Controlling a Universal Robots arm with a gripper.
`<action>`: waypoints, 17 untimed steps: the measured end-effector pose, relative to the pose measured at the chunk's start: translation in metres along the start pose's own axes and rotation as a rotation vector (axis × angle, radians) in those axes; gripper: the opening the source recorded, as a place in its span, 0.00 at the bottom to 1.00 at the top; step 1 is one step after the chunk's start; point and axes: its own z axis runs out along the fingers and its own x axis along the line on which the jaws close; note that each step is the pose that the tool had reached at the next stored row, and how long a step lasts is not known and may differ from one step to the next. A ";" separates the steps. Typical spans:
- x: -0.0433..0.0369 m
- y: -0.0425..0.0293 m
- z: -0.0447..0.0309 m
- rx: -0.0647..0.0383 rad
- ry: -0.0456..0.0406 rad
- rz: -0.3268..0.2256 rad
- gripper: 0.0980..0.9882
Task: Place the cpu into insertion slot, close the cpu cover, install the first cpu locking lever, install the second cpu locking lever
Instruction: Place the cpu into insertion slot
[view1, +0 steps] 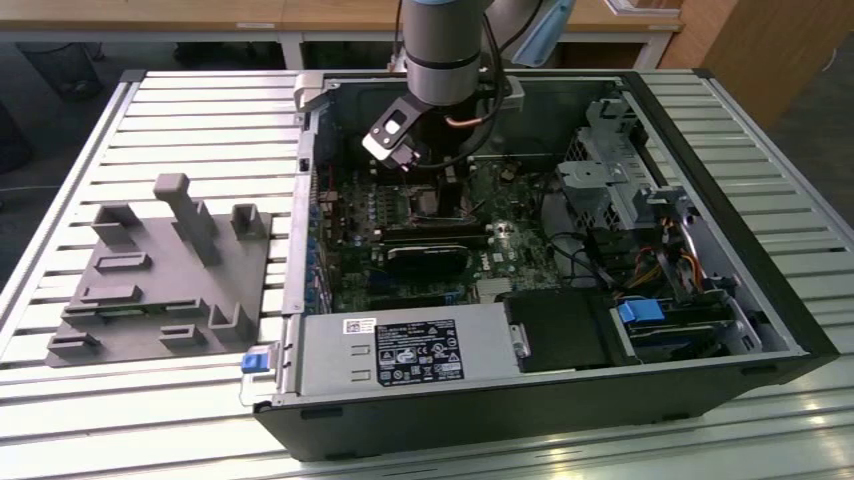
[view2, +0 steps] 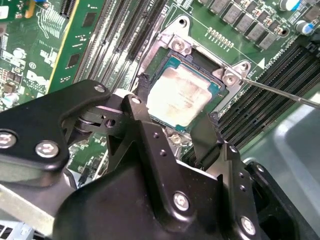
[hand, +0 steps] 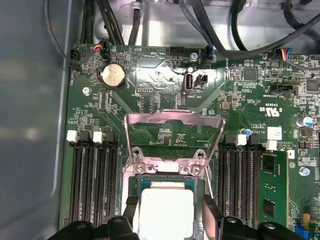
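On the slatted pale bench (view1: 187, 110) an open black computer case (view1: 534, 405) is laid flat; a grey moulded fixture (view1: 160, 280) is set just beside it, toward the exterior view's left.

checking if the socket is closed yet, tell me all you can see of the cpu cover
The cover is a thin silver metal frame with a large central window through which the green board shows. It is swung open, raised from a hinged edge held by two screws next to the cpu, which lies uncovered. It stands between the two banks of memory slots. Nothing but its hinge touches it.
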 end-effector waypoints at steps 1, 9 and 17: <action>-0.0005 0.0000 -0.0008 0.000 -0.0003 -0.001 0.58; -0.0045 0.0004 -0.0068 0.000 0.0000 -0.002 0.29; -0.0067 0.0012 -0.0131 0.005 0.0002 -0.002 0.01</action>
